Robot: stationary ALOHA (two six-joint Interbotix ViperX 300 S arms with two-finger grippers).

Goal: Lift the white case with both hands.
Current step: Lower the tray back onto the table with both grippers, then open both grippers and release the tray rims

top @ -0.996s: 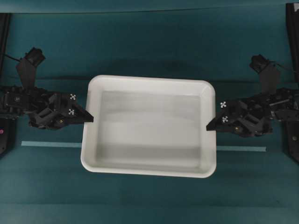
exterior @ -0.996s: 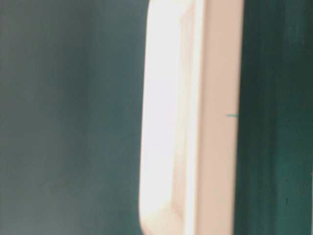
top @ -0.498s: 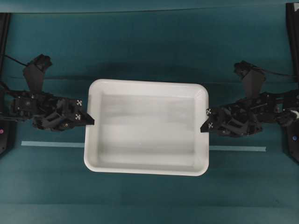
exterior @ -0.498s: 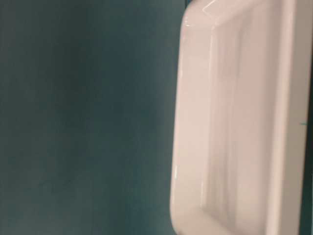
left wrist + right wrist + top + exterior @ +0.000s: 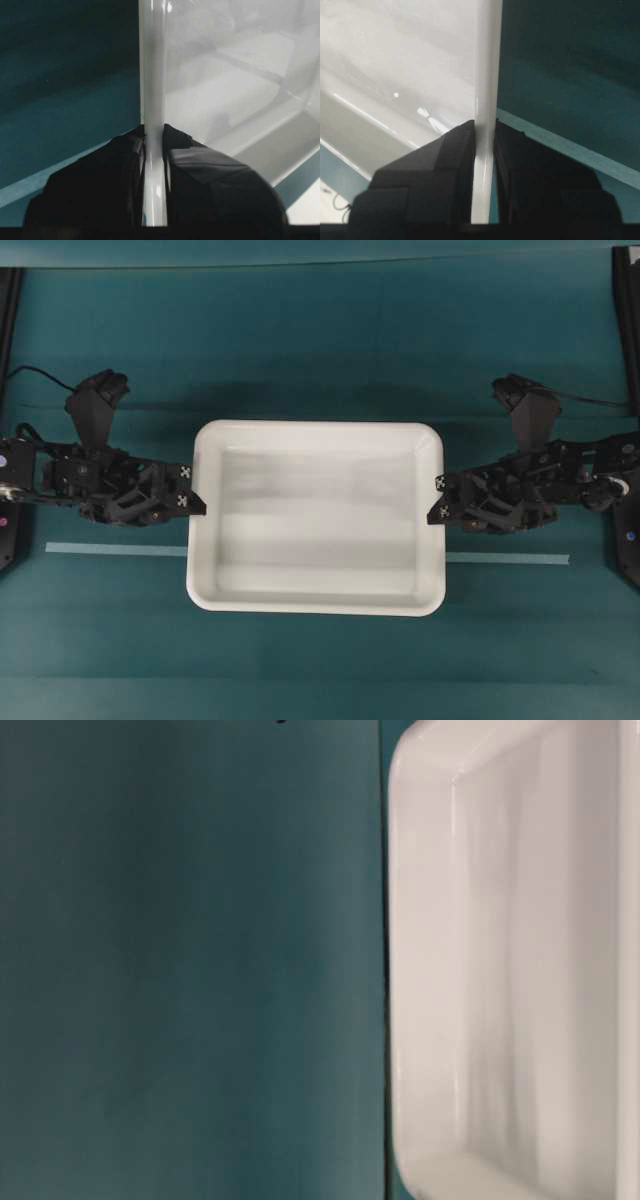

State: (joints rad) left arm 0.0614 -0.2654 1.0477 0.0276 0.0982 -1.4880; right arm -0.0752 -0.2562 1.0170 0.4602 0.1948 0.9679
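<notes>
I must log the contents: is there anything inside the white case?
Nothing shows inside the white case: only its bare glossy bottom with reflections. No part of the inside is covered; the grippers pinch only the side rims.

The case (image 5: 318, 520) sits mid-table (image 5: 320, 330), long sides running left to right. Left gripper (image 5: 197, 505) is at its left rim, right gripper (image 5: 436, 512) at its right rim, facing each other across it. Both wrist views show a rim pinched between two fingers (image 5: 115, 170), one inside the case, one outside. A tape strip (image 5: 115, 550) runs across the table, passing under the case's near half.
</notes>
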